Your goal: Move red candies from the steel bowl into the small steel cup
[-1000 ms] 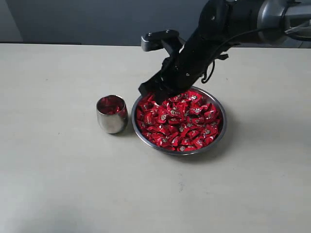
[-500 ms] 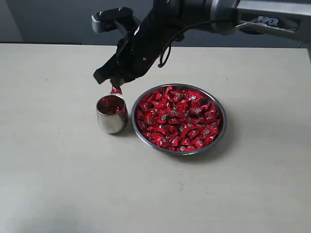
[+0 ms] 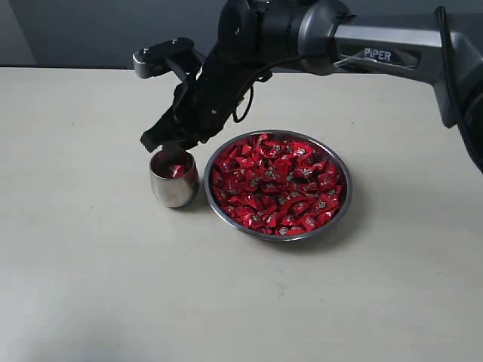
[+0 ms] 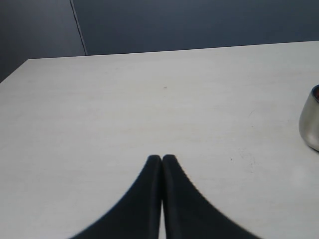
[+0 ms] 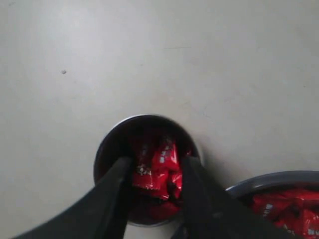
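The steel bowl [image 3: 279, 237] sits right of centre, heaped with red candies [image 3: 278, 185]. Just left of it stands the small steel cup [image 3: 173, 190] with a few red candies [image 3: 175, 170] inside. My right gripper [image 3: 167, 143] hangs directly over the cup's mouth. In the right wrist view its jaws [image 5: 156, 162] stand open and straddle the candies [image 5: 162, 167] lying in the cup [image 5: 106, 144]; nothing is pinched. My left gripper [image 4: 162, 158] is shut and empty over bare table, with the cup [image 4: 310, 122] at the frame's edge.
The right arm [image 3: 317, 38] reaches across from the upper right, passing above the bowl's far rim. The bowl's rim [image 5: 269, 180] lies close beside the cup in the right wrist view. The pale table [image 3: 113, 286] spreads around both vessels.
The right gripper carried a red candy from the bowl leftward to the cup. Its jaws have opened, and the candy now lies in the cup.
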### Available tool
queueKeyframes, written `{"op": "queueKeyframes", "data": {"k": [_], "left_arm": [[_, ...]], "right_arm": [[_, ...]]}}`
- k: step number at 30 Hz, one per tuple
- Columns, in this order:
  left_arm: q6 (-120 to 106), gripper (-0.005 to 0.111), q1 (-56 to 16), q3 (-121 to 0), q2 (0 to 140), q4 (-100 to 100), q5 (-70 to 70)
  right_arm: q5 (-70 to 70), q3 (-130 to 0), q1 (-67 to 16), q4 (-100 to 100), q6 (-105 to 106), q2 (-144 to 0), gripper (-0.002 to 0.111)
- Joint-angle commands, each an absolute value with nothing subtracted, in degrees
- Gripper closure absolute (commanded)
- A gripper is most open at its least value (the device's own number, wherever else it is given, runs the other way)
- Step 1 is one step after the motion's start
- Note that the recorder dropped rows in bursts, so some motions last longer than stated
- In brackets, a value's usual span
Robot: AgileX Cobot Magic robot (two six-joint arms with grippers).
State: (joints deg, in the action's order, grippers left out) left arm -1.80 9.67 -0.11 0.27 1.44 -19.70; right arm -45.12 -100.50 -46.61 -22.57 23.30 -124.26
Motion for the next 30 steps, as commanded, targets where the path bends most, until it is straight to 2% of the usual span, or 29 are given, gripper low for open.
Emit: {"op": "queueKeyframes", "data": {"k": [1, 5, 10, 23, 30], "left_arm": [[-1.68, 0.106, 9.77, 0.00, 0.00, 1.55, -19.14], [-1.68, 0.106, 9.77, 0.00, 0.00, 1.55, -19.14], [-1.68, 0.106, 9.77, 0.00, 0.00, 1.55, -19.14], [-1.68, 0.106, 9.77, 0.00, 0.00, 1.55, -19.14], [-1.68, 0.106, 9.77, 0.00, 0.00, 1.55, -19.14]], "right_arm": [[-44.69, -100.94, -46.59, -22.46, 23.39, -123.63, 0.073], [-46.67, -100.34, -45.48, -22.10, 23.39, -120.48, 0.073], [-42.65, -94.92, -43.35, -22.10, 23.39, -115.28, 0.073], [-20.79, -62.63, -35.35, -23.75, 23.39, -101.16, 0.073], [-19.46, -61.20, -35.35, -28.96, 23.25, -103.04, 0.073]]}}
